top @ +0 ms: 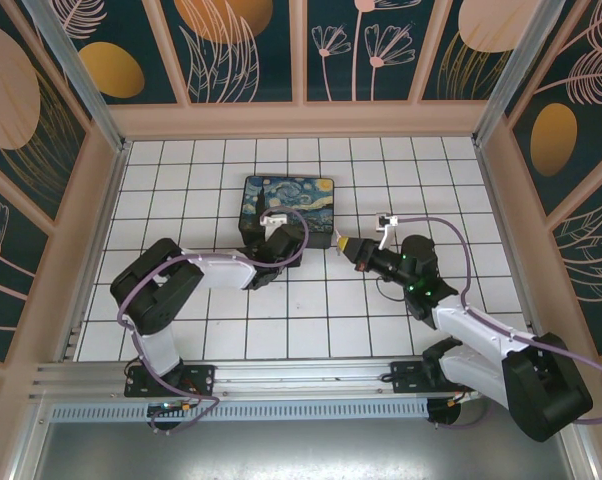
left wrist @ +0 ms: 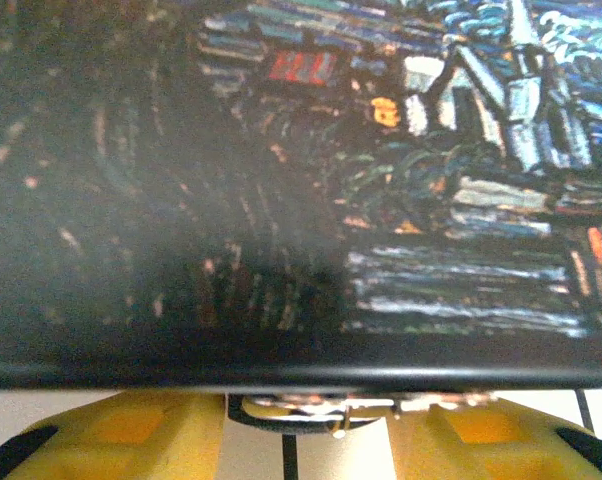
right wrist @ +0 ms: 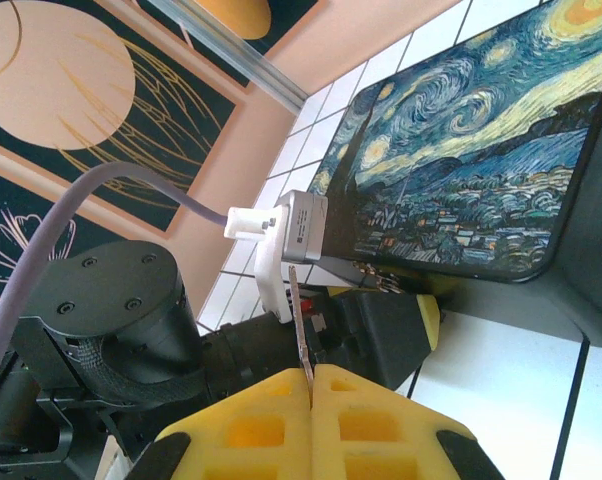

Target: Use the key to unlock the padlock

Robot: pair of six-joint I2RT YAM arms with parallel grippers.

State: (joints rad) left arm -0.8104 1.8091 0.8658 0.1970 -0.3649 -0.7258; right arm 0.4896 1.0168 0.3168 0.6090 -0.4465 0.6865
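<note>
Pinched upright in closed right gripper (right wrist: 309,372), bottom centre of frame: key (right wrist: 299,315). Low centre in left wrist view: padlock (left wrist: 326,405) at painted box (left wrist: 281,200) edge, flanked by left gripper (left wrist: 311,440); cannot tell whether gripped. Not yet inserted; insertion and turning left to do.

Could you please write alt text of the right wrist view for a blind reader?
The shut right gripper pinches the thin key, which sticks out past its yellow fingertips. Beyond, the left arm meets the edge of the painted box.

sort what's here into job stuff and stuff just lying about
For the job: key, pinched in the right end effector; padlock, right at the left end effector.
Just there: painted box, tiled floor, patterned walls.
</note>
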